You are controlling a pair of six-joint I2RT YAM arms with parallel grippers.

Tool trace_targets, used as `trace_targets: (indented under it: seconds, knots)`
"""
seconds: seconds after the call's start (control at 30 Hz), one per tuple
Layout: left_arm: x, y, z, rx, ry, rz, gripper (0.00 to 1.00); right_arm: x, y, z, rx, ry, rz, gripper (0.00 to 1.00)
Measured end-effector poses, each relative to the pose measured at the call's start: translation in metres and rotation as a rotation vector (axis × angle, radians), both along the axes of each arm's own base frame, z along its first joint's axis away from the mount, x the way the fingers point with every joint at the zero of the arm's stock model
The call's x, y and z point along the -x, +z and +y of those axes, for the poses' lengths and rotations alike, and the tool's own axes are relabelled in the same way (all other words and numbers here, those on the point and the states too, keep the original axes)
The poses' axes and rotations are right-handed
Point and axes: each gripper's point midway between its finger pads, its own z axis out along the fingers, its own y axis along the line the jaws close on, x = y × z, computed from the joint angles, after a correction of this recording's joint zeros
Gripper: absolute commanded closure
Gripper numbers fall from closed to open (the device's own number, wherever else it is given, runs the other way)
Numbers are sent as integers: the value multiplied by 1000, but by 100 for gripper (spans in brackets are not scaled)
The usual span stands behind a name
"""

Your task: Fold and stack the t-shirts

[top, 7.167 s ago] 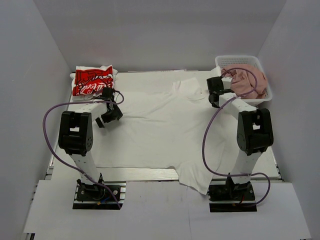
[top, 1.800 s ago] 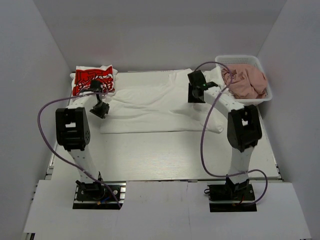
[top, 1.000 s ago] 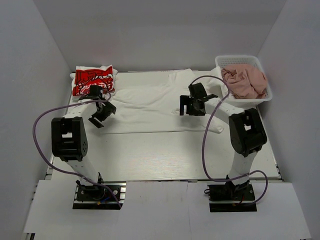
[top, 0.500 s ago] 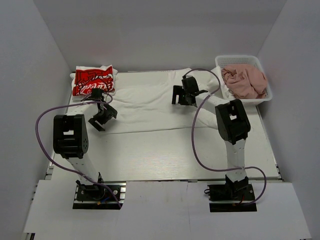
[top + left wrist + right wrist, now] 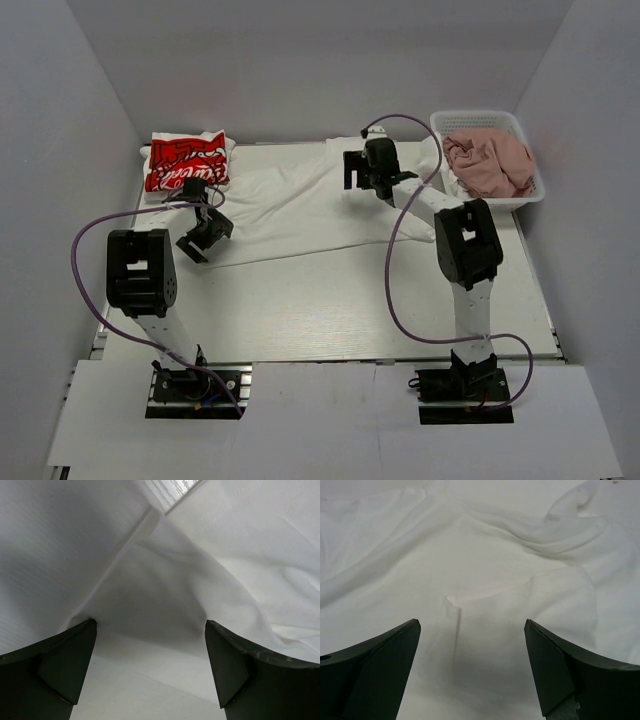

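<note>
The large white t-shirt (image 5: 290, 205) lies folded into a long band across the back half of the table. My left gripper (image 5: 203, 238) hovers open at its front left corner. In the left wrist view that corner (image 5: 165, 600) sits between the spread fingers (image 5: 60, 665) of the left gripper (image 5: 150, 652). My right gripper (image 5: 357, 172) is open low over the shirt's back right part, with wrinkled white cloth (image 5: 485, 570) under the right gripper (image 5: 472, 655). A folded white t-shirt with red print (image 5: 186, 160) rests at the back left. A dusty-pink t-shirt (image 5: 490, 160) is bunched in the basket.
The white mesh basket (image 5: 478, 117) stands at the back right corner, against the right wall. Grey walls close in the table on three sides. Purple cables loop from both arms. Bare table (image 5: 330, 300) stretches in front of the white shirt.
My right gripper has swung toward the back and left over the white shirt. The shirt's front edge now runs slanted. The left gripper has hardly moved.
</note>
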Motion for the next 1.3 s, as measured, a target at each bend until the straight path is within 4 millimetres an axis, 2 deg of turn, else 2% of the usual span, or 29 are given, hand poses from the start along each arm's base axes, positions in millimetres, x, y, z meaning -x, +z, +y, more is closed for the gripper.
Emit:
trace_targets:
  seconds: [0.17, 0.27, 0.33, 0.57, 0.67, 0.77, 0.87, 1.0, 1.13, 1.23, 1.3]
  knots:
    - [1, 0, 1, -6, 2, -2, 0, 28, 16, -20, 48, 14, -19, 10]
    - [1, 0, 1, -8, 2, -6, 0, 45, 14, -29, 53, 13, 1, 10]
    - [2, 0, 2, -8, 2, -8, 0, 58, 3, -37, 61, -6, 32, 10]
    - [4, 0, 0, -9, -11, -29, 0, 102, -73, -74, 101, -123, 268, 10]
    - [8, 0, -1, -7, -17, -46, 0, 111, -73, -83, 50, -171, 263, 10]
    - [16, -1, -3, 1, -23, -60, 0, 138, -72, -94, -11, -212, 288, 10]
    - [35, -4, -6, 17, -27, -69, 0, 183, -73, -105, -63, -234, 325, 10]
    - [71, -6, -13, 50, -46, -91, 0, 235, -71, -116, -115, -260, 381, 10]
    - [110, 3, -31, 123, -86, -139, 0, 297, -70, -130, -162, -277, 427, 10]
    - [147, 7, -45, 194, -101, -69, 0, 334, -68, -138, -186, -278, 460, 10]
    - [162, 17, -47, 197, -98, -8, 0, 346, -64, -142, -181, -280, 479, 10]
